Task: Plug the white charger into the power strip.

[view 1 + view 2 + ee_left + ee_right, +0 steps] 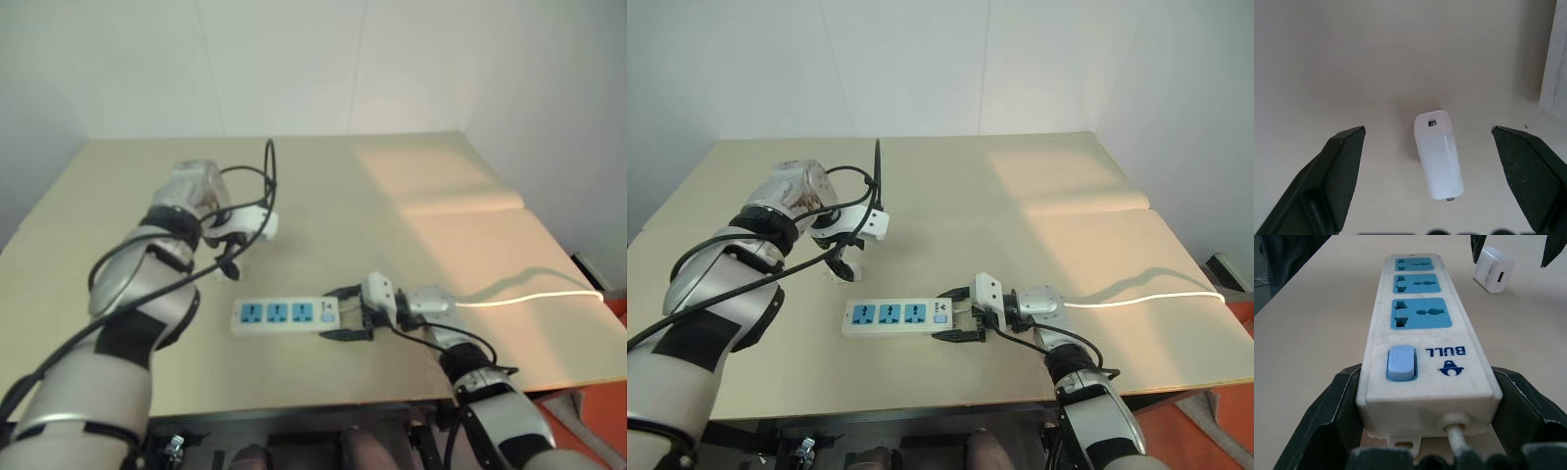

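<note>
Nearest the table's front edge, the right gripper reaches in level from the right, and its two black fingers clasp the cable end of the power strip, one finger against each long side. The strip lies flat on the pale wooden table, its three blue socket faces in a row running away from that grip, with a pale blue switch at the held end. A thin white cable leaves that end and trails off across the table to the right.

Just beyond the strip's far end, the white charger lies on its side on the tabletop, apart from the strip and untouched. The left gripper hangs over it pointing steeply down, its jaws spread wide with the charger between them and clear of both fingers. Black cables loop over that arm's wrist.
</note>
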